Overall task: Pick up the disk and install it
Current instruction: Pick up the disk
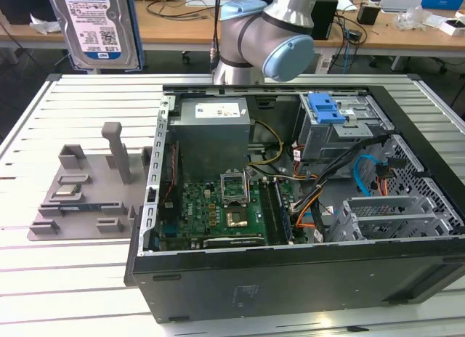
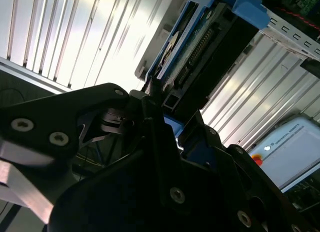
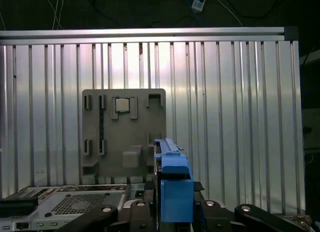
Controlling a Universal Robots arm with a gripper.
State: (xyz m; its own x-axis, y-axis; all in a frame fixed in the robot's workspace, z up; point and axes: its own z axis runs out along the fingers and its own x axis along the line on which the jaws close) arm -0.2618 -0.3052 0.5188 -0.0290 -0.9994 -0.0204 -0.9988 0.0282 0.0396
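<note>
Exterior view: I find the disk [image 1: 98,25] raised clear of the surface [image 1: 73,97], label side showing with blue rails down both sides. It appears above the surface's far edge, toward the corner at the exterior view's left. The arm [image 1: 269,32] stands at the far edge behind the open computer case [image 1: 290,279]. Inside the case I note the power supply [image 1: 214,126], the motherboard [image 1: 211,210] and a blue latch [image 1: 325,108] on the drive cage. A grey fixture plate [image 1: 83,213] lies on the surface beside the case, toward the edge at the exterior view's left.

Second wrist view: the tool [image 2: 172,114] is closed on the disk [image 2: 200,52], and I see its black fingers [image 2: 150,142] clamped on one end. The connector edge of the disk faces the camera, with slotted surface behind.

First wrist view: a blue rail of the disk [image 3: 175,187] stands edge-on between the tool's two black linkages. The fixture plate [image 3: 140,122] lies flat on the slotted surface [image 3: 225,117] beyond it.
</note>
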